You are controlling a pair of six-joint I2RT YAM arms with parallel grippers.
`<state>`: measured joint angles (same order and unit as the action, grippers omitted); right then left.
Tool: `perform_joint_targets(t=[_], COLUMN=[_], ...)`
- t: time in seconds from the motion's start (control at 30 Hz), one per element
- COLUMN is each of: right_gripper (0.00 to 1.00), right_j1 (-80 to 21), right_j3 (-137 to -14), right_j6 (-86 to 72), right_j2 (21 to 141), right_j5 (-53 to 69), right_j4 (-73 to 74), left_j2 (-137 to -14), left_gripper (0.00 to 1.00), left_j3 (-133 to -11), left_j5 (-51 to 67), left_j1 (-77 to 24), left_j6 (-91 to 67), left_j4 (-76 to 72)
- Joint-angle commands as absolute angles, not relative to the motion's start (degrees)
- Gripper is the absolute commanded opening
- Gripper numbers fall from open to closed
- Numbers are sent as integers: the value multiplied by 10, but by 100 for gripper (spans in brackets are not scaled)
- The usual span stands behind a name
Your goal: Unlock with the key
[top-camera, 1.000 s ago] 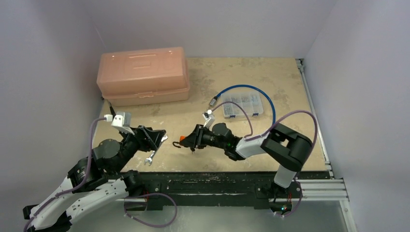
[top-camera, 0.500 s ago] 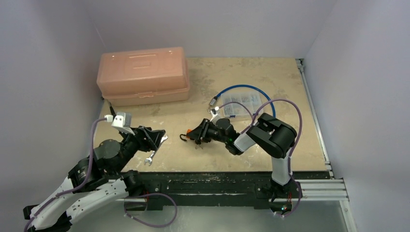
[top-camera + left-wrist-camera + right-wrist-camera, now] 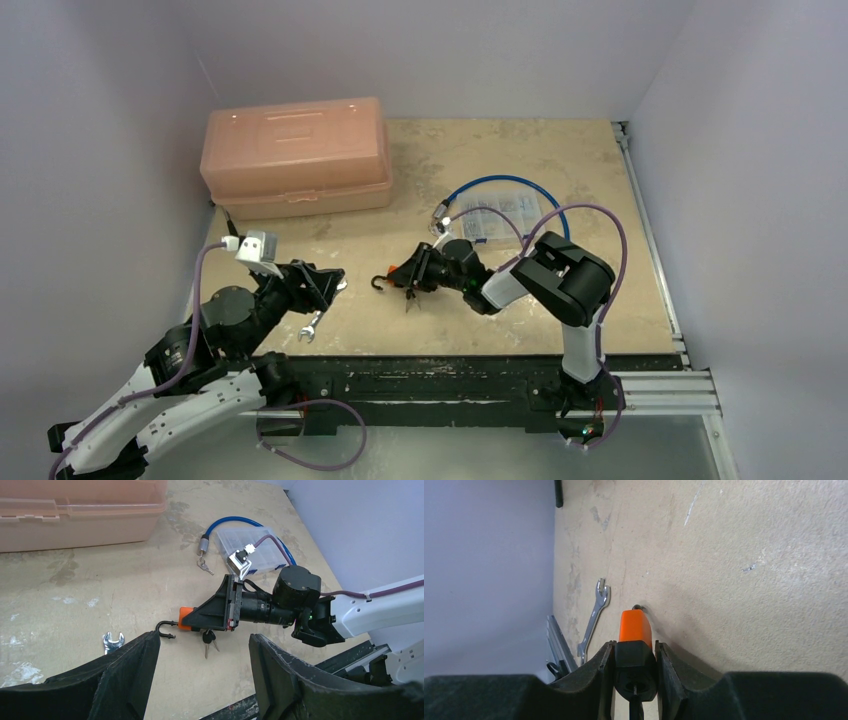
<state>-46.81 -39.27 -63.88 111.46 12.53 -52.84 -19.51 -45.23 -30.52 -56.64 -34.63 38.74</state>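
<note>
My right gripper (image 3: 408,279) is shut on a padlock (image 3: 392,284) with a black body and an orange end (image 3: 186,618), held just above the table. Its dark shackle (image 3: 165,629) sticks out leftward as a hook. A small bunch of keys (image 3: 208,642) hangs under the lock body. In the right wrist view the orange end (image 3: 635,625) pokes out past both fingers (image 3: 607,661), which press on the black body. My left gripper (image 3: 326,284) is open and empty, a short way left of the shackle, with both fingers (image 3: 131,666) framing the lock.
A small wrench (image 3: 311,325) lies by the left gripper. A blue cable lock (image 3: 505,183) with its own keys (image 3: 204,566) loops round a clear parts box (image 3: 502,217). A pink toolbox (image 3: 294,156) stands at the back left. The table's front edge (image 3: 450,352) is close.
The right arm has folded its elbow inward and carried the padlock slightly away from the front edge. The left arm has barely shifted. Both grippers keep the same opening.
</note>
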Motion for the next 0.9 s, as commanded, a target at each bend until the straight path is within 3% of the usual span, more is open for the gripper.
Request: perform_joint_targets(t=[0.0,0.17,0.27,0.43,0.63,0.87], right_gripper=[36,69,81,90,99,99], right_j1=[-463,-457,-452,-445,-446,-451], right_j3=[-416,-419,-415,-415,-460,-523], right_j6=[-620,-615,-608,-583,-514,-420], right_j2=[1099,1084,1069,1026,967,923], right_j5=[114,110,108,96,40,-55], right_j4=[-517,-484,-466,-408,-233,-60], left_j2=[-199,-199,-197,-194,-194,-193], left_gripper=[69,69,69,69,69,69], left_j3=[-451,-451,-452,-450,-451,-451], left_j5=[-315,-315,-315,-316,-316,-316], left_j1=[-565,-565,-566,-565,-566,-565], left_j6=[-329,-329,-330,-330,-330,-330], left_j4=[374,374,374,374,374,373])
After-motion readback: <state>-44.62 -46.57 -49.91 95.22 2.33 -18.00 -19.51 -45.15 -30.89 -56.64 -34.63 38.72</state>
